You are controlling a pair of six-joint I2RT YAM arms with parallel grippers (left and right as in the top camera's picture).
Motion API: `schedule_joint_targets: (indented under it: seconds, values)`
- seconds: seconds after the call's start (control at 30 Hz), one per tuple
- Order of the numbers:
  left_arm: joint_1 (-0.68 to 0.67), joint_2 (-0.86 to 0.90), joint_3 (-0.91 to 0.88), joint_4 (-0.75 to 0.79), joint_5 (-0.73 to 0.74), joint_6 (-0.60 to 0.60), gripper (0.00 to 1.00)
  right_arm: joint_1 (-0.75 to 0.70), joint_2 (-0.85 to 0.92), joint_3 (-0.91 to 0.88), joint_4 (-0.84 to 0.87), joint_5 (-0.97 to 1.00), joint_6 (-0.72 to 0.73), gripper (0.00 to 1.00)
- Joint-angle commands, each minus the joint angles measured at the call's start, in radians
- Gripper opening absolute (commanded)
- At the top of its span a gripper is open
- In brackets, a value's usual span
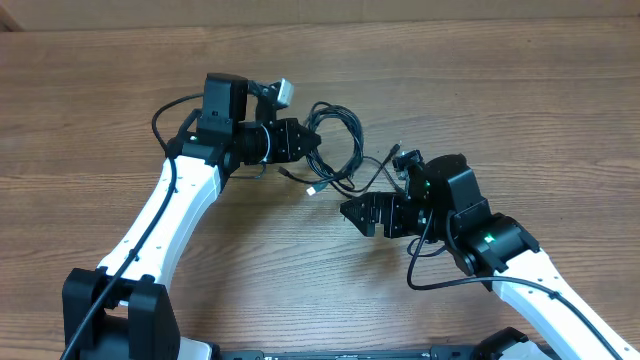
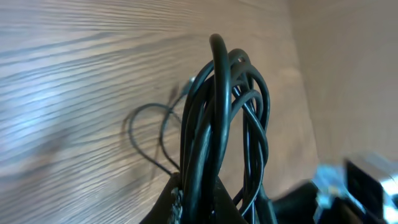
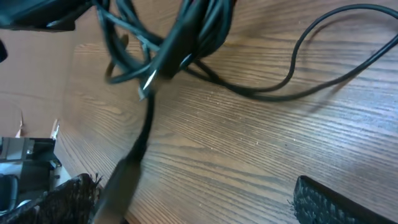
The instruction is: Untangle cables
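The cables (image 1: 340,135) are a small coil of thin black cords near the middle of the table, with loose strands trailing right and a small plug end (image 1: 312,188) below. My left gripper (image 1: 312,140) is shut on the coil; in the left wrist view the cords (image 2: 217,112) rise straight out of its closed jaws (image 2: 208,199). My right gripper (image 1: 352,212) sits just below and right of the coil, open wide. In the right wrist view a blurred black cord (image 3: 127,171) with a silvery tip (image 3: 146,84) hangs close by its left finger (image 3: 68,199), not gripped.
A single black strand (image 3: 298,68) curves across the wood table (image 3: 249,143) beyond the right gripper. The thicker arm wires (image 1: 165,120) loop beside the left arm. A cardboard wall (image 1: 400,12) lines the table's far edge.
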Motion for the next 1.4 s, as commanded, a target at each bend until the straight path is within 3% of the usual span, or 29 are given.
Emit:
schedule_joint_targets:
  seconds: [0.0, 0.07, 0.2, 0.3, 0.43, 0.7, 0.83, 0.97, 1.17, 1.27, 1.37]
  values:
    - [0.002, -0.017, 0.025, 0.000, 0.135, 0.188, 0.04, -0.005, 0.006, 0.025, 0.006, -0.013, 0.012, 1.00]
    - [0.002, -0.017, 0.025, -0.006, 0.093, 0.187, 0.04, -0.005, 0.006, 0.025, 0.010, -0.016, 0.013, 1.00]
    - [0.001, -0.017, 0.025, -0.010, 0.011, 0.047, 0.04, -0.005, 0.006, 0.025, 0.017, -0.074, 0.012, 1.00]
    - [0.001, -0.017, 0.025, -0.009, -0.025, 0.035, 0.04, -0.005, 0.006, 0.025, 0.016, -0.077, 0.011, 1.00]
    - [0.001, -0.017, 0.025, -0.004, -0.060, 0.185, 0.04, -0.006, 0.006, 0.025, 0.017, -0.070, 0.003, 1.00]
    - [0.001, -0.017, 0.025, 0.014, -0.070, 0.321, 0.04, -0.006, 0.006, 0.025, 0.017, 0.027, 0.005, 1.00]
    - [0.001, -0.017, 0.025, 0.011, -0.068, 0.407, 0.04, -0.006, 0.006, 0.025, 0.018, 0.122, 0.053, 0.94]
    - [0.001, -0.017, 0.025, 0.011, -0.065, 0.460, 0.04, -0.006, 0.006, 0.025, 0.044, 0.194, 0.122, 0.82]
    - [0.001, -0.017, 0.025, 0.011, -0.059, 0.485, 0.04, -0.006, 0.010, 0.025, 0.156, 0.190, 0.151, 0.47]
    - [0.001, -0.017, 0.025, 0.011, -0.046, 0.510, 0.04, -0.006, 0.021, 0.025, 0.193, 0.189, 0.151, 0.38]
    - [0.001, -0.017, 0.025, 0.016, 0.003, 0.545, 0.04, -0.006, 0.035, 0.025, 0.206, 0.184, 0.155, 0.37]
